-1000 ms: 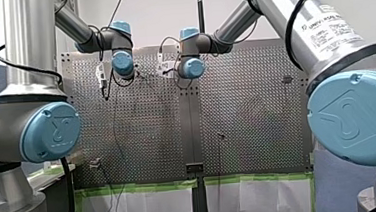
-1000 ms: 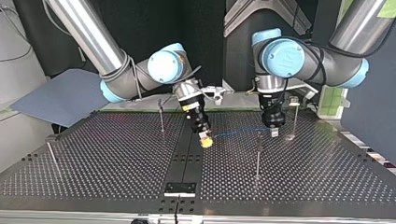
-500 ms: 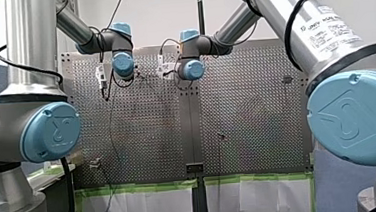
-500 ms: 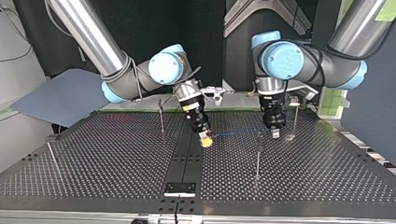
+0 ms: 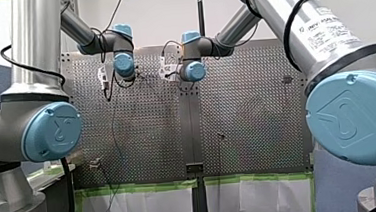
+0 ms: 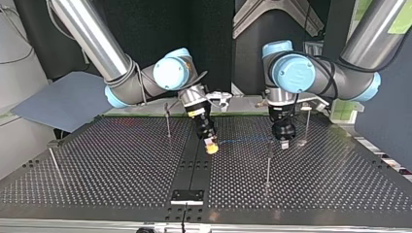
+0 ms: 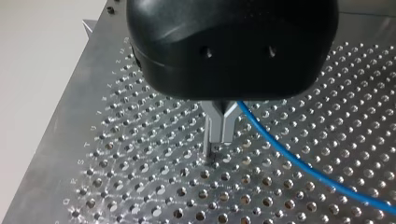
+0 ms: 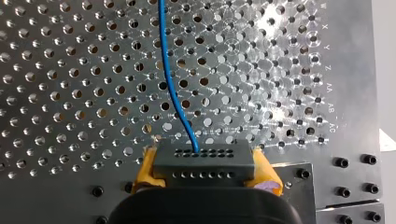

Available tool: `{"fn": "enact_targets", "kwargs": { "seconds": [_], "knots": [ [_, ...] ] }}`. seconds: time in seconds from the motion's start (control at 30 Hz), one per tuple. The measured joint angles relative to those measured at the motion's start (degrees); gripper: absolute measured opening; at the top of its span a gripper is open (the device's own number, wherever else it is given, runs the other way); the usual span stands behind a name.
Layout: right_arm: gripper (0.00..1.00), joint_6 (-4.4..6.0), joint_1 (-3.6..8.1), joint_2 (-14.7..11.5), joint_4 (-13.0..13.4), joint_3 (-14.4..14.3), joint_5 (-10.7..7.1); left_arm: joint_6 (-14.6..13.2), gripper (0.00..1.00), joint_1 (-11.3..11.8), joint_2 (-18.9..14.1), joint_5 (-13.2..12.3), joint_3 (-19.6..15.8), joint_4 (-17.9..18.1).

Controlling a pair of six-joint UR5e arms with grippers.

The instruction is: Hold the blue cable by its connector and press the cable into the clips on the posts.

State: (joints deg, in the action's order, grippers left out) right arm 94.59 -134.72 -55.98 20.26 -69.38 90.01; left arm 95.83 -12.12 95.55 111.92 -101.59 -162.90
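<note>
I am watching for two failures here. A sideways pull on the blue cable (image 8: 175,93) could twist the connector (image 8: 204,158) out of its grip. The slack run could also pass beside the nearest post (image 6: 268,162) rather than seat in its clip. That is my reading, not something the views are showing.

My right gripper (image 6: 211,145) is clamping the black connector by its two ends between its yellow pads (image 8: 145,169), with the jaws spread only to the connector's width. The cable is leaving the connector's face and running straight ahead over the perforated table (image 6: 121,170).

My left gripper (image 7: 219,135) is hanging with its metal fingers drawn together, tips close above the table. The cable is emerging from beside those fingers and trailing away. I cannot tell whether they are pinching it. In the top view the cable is spanning the gap between the two grippers, just behind that post.
</note>
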Motion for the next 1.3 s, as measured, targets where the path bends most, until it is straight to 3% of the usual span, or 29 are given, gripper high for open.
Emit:
{"fn": "enact_targets", "kwargs": {
  "seconds": [0.33,0.67,1.0,1.3],
  "knots": [
    [0.0,-0.08,0.51,0.0,0.1,0.1,0.0,0.2,0.02,1.4,2.1,-1.4,0.4,0.3],
    [0.0,-0.09,1.31,0.2,0.4,0.3,-0.03,0.2,0.02,2.9,2.3,-3.8,3.6,-0.5],
    [0.0,-0.09,2.68,0.4,0.6,0.9,-0.07,0.5,0.02,4.5,5.1,-6.6,5.1,-1.9],
    [0.0,-0.02,3.85,1.6,1.3,1.8,-0.89,1.0,0.02,6.3,5.8,-9.2,5.5,-1.7]
  ]
}}
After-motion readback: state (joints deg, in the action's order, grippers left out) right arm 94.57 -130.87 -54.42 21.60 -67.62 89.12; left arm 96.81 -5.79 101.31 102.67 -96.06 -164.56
